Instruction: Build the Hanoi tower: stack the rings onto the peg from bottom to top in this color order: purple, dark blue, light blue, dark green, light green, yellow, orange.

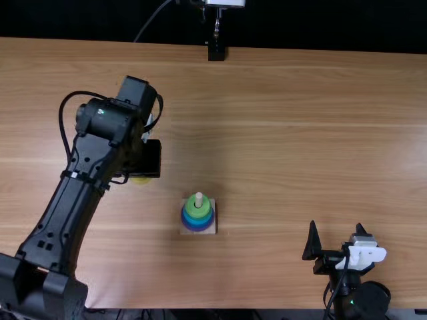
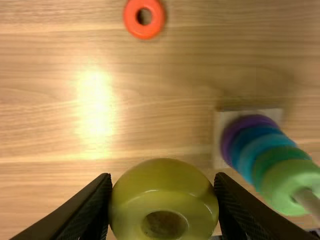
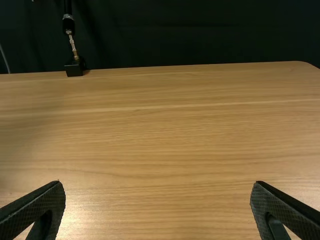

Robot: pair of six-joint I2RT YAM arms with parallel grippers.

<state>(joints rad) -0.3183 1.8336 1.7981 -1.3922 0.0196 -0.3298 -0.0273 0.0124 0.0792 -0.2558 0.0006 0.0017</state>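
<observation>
rings in five colors sit on the peg (image 1: pixel 198 199), to the right of the left end effector (image 1: pixel 148 160) and nearer the worktop's (image 1: pixel 280 133) near edge than it is. from the bottom they run purple (image 2: pixel 229 137), dark blue (image 2: pixel 246 139), light blue (image 2: pixel 261 150), dark green (image 2: pixel 267 162) and light green (image 2: pixel 280 182), above a square wooden base (image 1: pixel 212 230). the left end effector is pinching the yellow ring (image 2: pixel 164 192) between its two fingers, with the stack near it but apart. the orange ring (image 2: pixel 131 20) lies flat on the worktop, apart from both the left end effector and the base. the right end effector (image 1: pixel 336 224) is spread wide and holds nothing, well apart from the stack, which is off to its left. a black stand (image 1: pixel 217 50) is at the worktop's far edge, beyond both end effectors.
</observation>
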